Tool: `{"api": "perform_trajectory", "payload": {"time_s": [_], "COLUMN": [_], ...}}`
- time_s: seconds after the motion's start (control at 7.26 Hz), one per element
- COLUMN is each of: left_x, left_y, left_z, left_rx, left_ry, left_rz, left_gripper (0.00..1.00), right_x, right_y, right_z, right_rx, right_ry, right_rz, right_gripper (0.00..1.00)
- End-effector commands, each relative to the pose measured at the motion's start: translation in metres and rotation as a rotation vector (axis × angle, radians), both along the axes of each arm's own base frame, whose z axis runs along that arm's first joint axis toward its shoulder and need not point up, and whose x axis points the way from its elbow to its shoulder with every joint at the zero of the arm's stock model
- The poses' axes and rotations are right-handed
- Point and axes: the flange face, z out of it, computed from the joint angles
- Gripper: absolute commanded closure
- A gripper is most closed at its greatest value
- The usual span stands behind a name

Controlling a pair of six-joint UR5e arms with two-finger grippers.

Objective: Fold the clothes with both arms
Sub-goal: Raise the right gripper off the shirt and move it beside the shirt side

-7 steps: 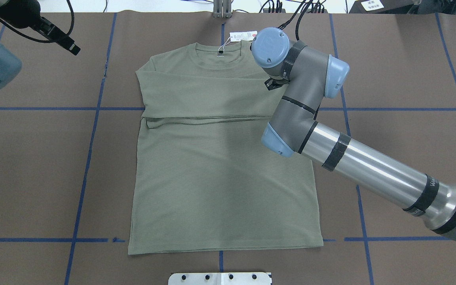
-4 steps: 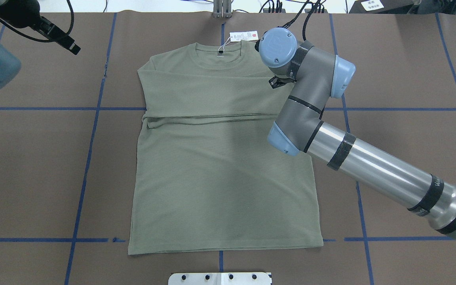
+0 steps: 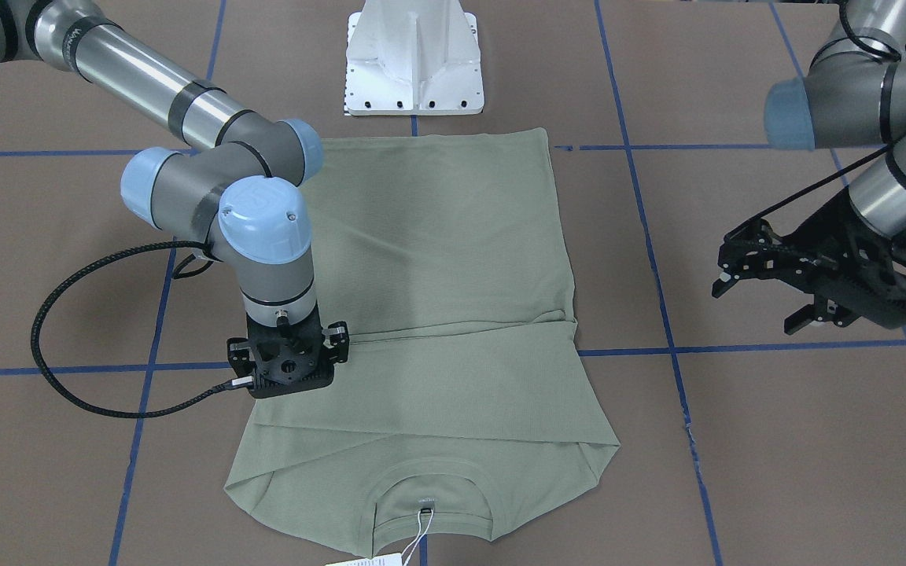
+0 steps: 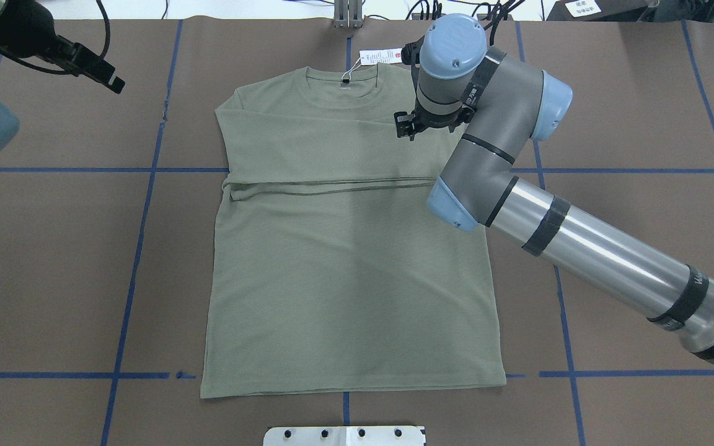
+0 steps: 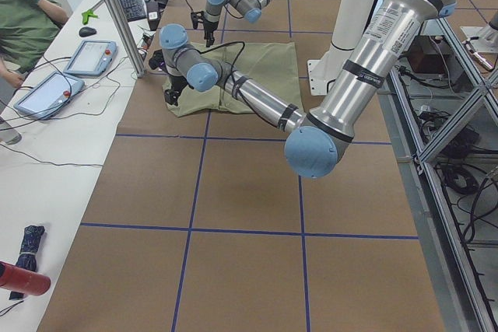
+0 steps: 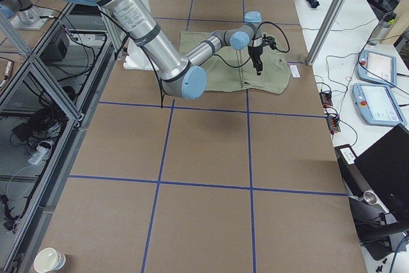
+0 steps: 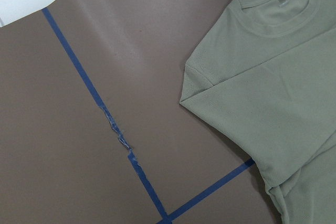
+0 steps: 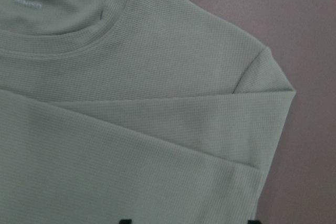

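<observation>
Hovering at 2 o'clock of shirt (image 4: 344,279), right jaws spread; left jaws spread too, out at 10 o'clock. Risks pinching just one sleeve (image 4: 320,145) layer, dragging folds askew.

Bright, even overhead light, soft faint shadows, sharp focus, mild wide-angle stretch in side views.

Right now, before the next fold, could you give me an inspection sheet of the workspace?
Surface: brown table cover with blue tape grid.
Job's things: green shirt lies flat, both sleeves folded across the chest; hang tag beyond the collar.
Clutter: white cup at the table's corner.
Grippers: right tool open, above the shirt's shoulder; left tool open, off to the side, empty.
Cables: black cable loops beside the right tool, off the shirt.
Surroundings: white pedestal at the hem side; seated person at the side bench.
</observation>
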Motion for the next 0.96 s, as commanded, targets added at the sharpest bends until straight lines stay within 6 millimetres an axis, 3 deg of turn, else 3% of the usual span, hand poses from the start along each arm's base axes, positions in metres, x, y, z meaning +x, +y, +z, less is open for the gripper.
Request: {"api": "perform_trajectory", "payload": {"time_s": [0.0, 0.28, 0.41, 0.69, 0.83], "left_x": [0.020, 0.041, 0.056, 0.120, 0.152], "left_y": [0.102, 0.176, 0.211, 0.281, 0.316], "left_z": [-0.020, -0.021, -0.009, 0.007, 0.007], "left_rx": [-0.128, -0.246, -0.280, -0.397, -0.465], "left_ry": [0.042, 0.122, 0.187, 0.257, 0.264], "left_rz": [-0.152, -0.199, -0.234, -0.292, -0.320], "left_gripper": [0.00, 0.00, 0.00, 0.00, 0.00], "right_x": [0.035, 0.079, 0.097, 0.098, 0.097], "right_y": [0.069, 0.166, 0.213, 0.287, 0.311], "right_z": [-0.002, 0.024, 0.022, 0.064, 0.084], "right_rx": [-0.125, -0.200, -0.254, -0.233, -0.268], "right_ry": [-0.147, -0.223, -0.292, -0.472, -0.453], "right_rz": [0.101, 0.131, 0.166, 0.238, 0.263], "right_gripper": [0.00, 0.00, 0.00, 0.00, 0.01]}}
